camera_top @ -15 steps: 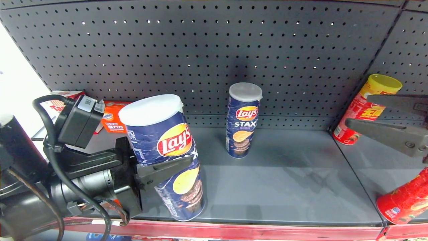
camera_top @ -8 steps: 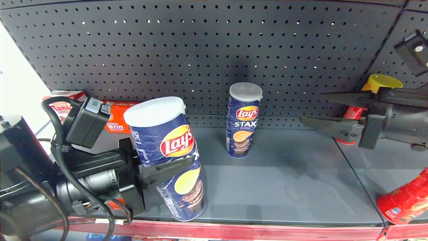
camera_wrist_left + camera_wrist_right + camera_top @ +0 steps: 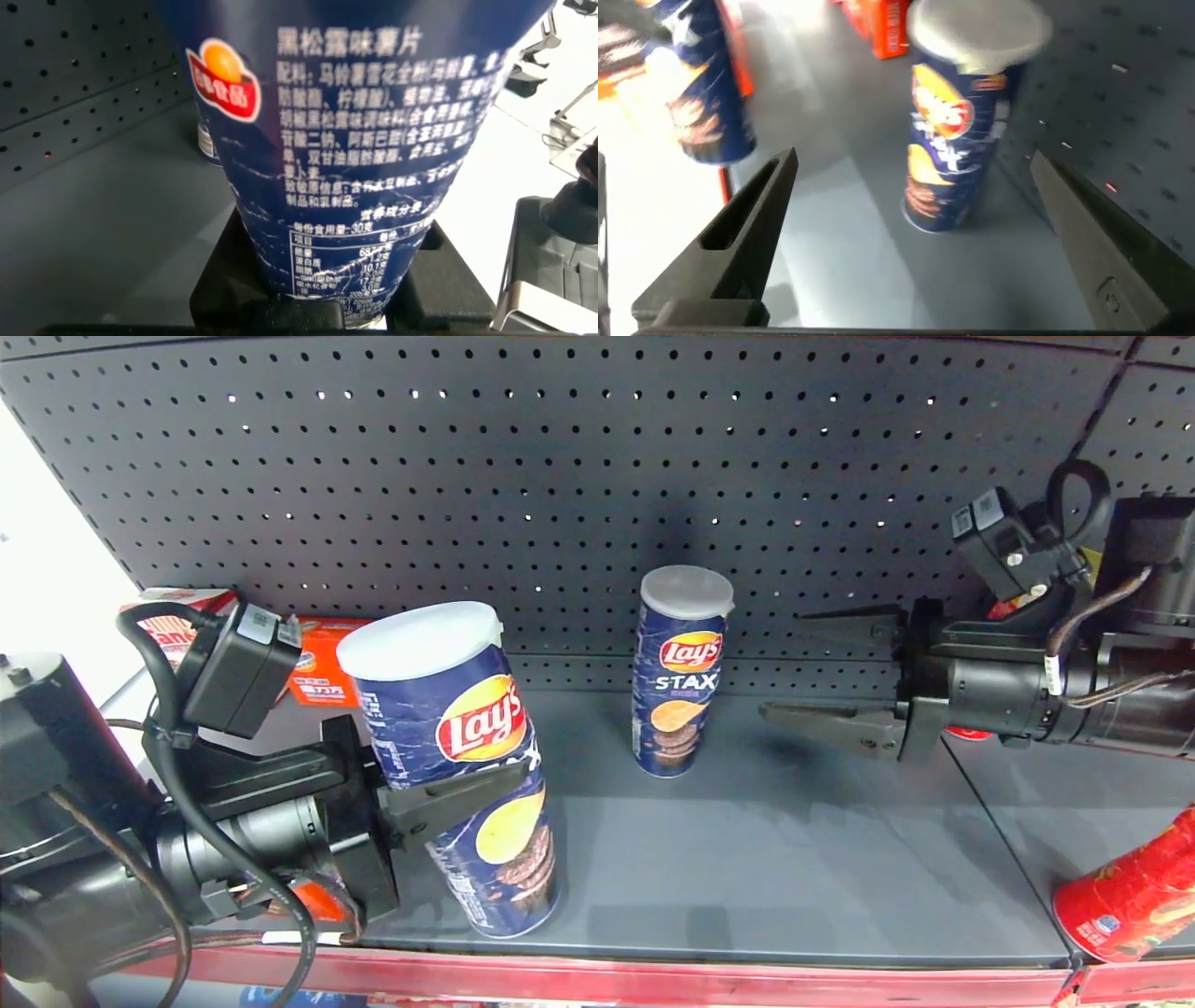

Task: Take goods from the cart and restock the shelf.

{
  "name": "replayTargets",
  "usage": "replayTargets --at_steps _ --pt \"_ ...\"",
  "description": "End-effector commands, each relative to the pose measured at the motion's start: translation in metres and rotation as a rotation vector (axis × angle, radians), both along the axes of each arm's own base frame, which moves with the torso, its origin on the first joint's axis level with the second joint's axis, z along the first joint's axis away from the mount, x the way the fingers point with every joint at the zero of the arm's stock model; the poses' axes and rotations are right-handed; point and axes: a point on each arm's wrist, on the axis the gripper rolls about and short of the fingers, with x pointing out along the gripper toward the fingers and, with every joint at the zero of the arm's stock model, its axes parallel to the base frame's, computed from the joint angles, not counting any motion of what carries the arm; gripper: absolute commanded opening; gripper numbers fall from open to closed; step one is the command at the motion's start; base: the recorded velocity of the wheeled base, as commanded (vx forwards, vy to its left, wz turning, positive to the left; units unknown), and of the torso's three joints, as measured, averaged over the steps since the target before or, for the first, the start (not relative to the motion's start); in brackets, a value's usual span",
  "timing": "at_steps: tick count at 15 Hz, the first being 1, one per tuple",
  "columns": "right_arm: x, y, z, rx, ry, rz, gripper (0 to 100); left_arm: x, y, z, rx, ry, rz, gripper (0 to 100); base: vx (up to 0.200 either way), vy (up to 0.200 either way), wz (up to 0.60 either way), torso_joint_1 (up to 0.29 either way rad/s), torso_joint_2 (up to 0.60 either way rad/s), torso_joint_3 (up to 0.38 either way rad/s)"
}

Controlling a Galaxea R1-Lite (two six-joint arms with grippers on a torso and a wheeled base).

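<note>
My left gripper [image 3: 448, 784] is shut on a dark blue chip can [image 3: 453, 756] with a white lid, tilted, its base at the shelf's front edge. This held chip can [image 3: 355, 159] fills most of the left wrist view. A second blue chip can [image 3: 680, 669] stands upright at the middle of the grey shelf [image 3: 794, 859], near the pegboard. My right gripper [image 3: 822, 672] is open, fingers spread wide, a short way right of that standing can [image 3: 962, 121], which shows between the gripper's [image 3: 915, 177] fingers.
Orange and red boxes [image 3: 317, 658] sit at the back left of the shelf. A red can [image 3: 1125, 896] lies at the front right. The pegboard back wall [image 3: 597, 476] rises behind, and a red strip [image 3: 653, 980] edges the shelf front.
My right arm has swung in from the right edge toward the standing can, fingers still open. The left gripper with its can has shifted slightly left.
</note>
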Motion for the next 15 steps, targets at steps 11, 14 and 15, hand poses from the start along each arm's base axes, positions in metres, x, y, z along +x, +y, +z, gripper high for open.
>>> replayTargets --at_steps 11,14,15 --pt "0.022 0.010 -0.013 -0.053 0.102 0.158 100 -0.001 -0.001 -0.001 0.002 0.004 -0.009 0 0.000 0.000 0.00 0.000 0.00 0.000" --pt "0.040 0.011 -0.016 -0.078 0.048 0.147 100 -0.001 -0.001 -0.001 0.001 0.003 -0.010 0 0.000 0.000 0.00 0.000 0.00 0.000" --pt "0.045 0.013 -0.016 -0.079 0.038 0.144 100 -0.001 -0.001 -0.001 0.001 0.001 -0.009 0 0.000 0.000 0.00 0.000 0.00 0.000"
